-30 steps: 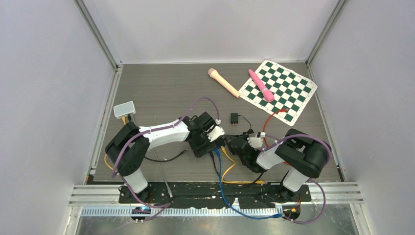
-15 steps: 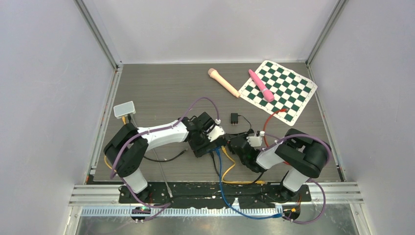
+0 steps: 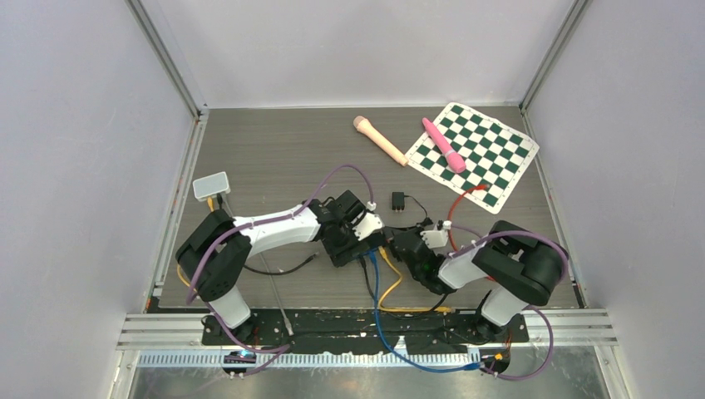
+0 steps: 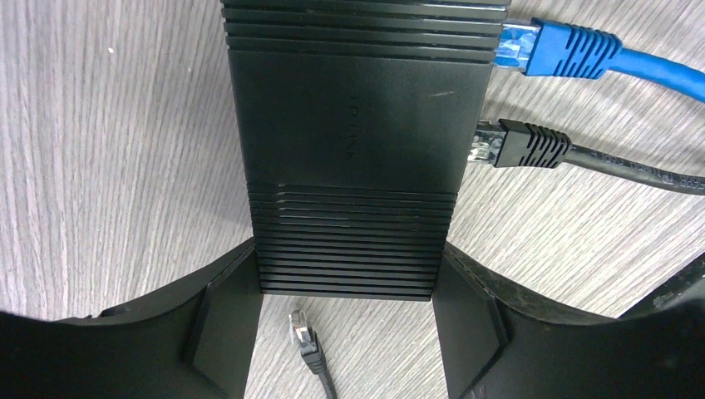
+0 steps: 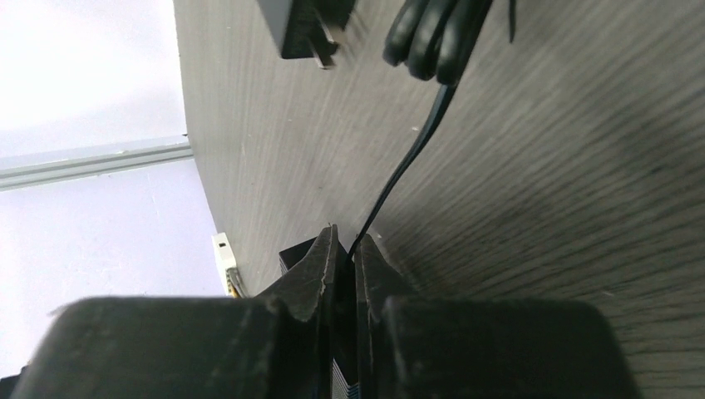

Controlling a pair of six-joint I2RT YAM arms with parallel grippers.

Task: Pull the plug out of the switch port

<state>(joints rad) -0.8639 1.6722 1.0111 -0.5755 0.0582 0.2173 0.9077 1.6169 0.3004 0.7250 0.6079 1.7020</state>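
Left wrist: braces switch point(image 4: 353, 125) with left hand point(image 4: 345, 283) clamped on its sides. Right wrist: apparently pinches thin black cable point(image 5: 407, 162) with right hand point(image 5: 349, 245) pressed together. Next probably needs straight pull away from switch.

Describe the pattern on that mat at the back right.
Green-and-white checkerboard mat, clearest from the top external view.

One switch point(image 4: 353, 150), one chequered mat point(image 3: 474, 154), two pinkish sticks point(image 3: 380, 140) point(image 3: 443, 145), one adapter point(image 3: 398, 201)

We see a robotics lab test cell: plain pale walls point(image 3: 349, 50) and aluminium frame posts point(image 3: 166, 58) enclose a grey wood-grain worktop point(image 3: 274, 158), with two cabled robot arms point(image 3: 266, 229) bolted at six o'clock.
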